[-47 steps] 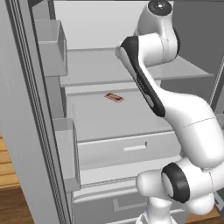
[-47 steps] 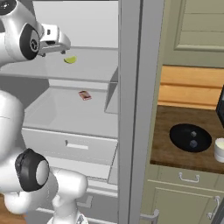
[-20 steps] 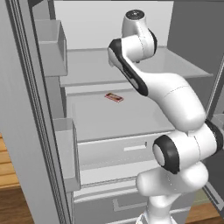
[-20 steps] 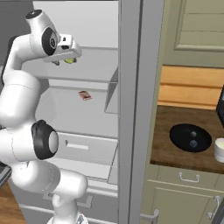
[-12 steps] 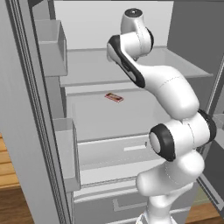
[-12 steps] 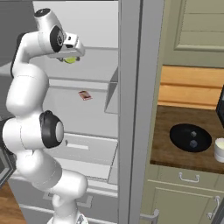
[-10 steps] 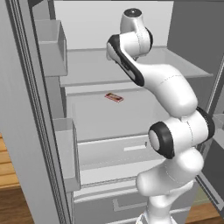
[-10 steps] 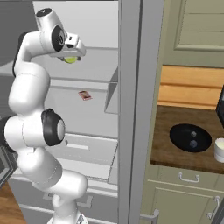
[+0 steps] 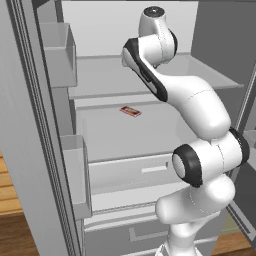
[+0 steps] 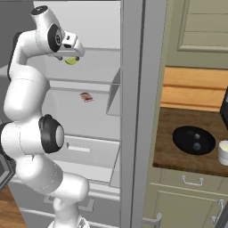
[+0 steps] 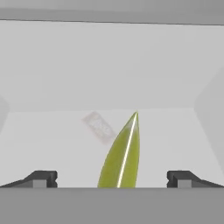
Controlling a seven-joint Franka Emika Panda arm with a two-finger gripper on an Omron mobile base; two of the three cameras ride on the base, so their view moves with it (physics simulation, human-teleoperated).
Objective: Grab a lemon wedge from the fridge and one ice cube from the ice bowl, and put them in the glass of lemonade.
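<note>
Item: lemon wedge (image 11: 122,157), yellow-green, lying on the upper glass shelf (image 10: 95,67) inside the open fridge (image 10: 133,111); in the hand view it sits at 6 o'clock, midway between the two fingertips. Claw (image 11: 112,179): jaws wide apart, straddling the wedge, no contact visible. Also: reddish-brown bar (image 9: 130,111) on the shelf below; ice bowl (image 10: 193,140) with cubes on the counter (image 10: 178,151), glass of lemonade (image 10: 223,152) just beside at its 3 o'clock.

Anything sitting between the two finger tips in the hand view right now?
Yes: the lemon wedge stands between the open gripper's finger tips, with a gap on each side, on the fridge shelf.
</note>
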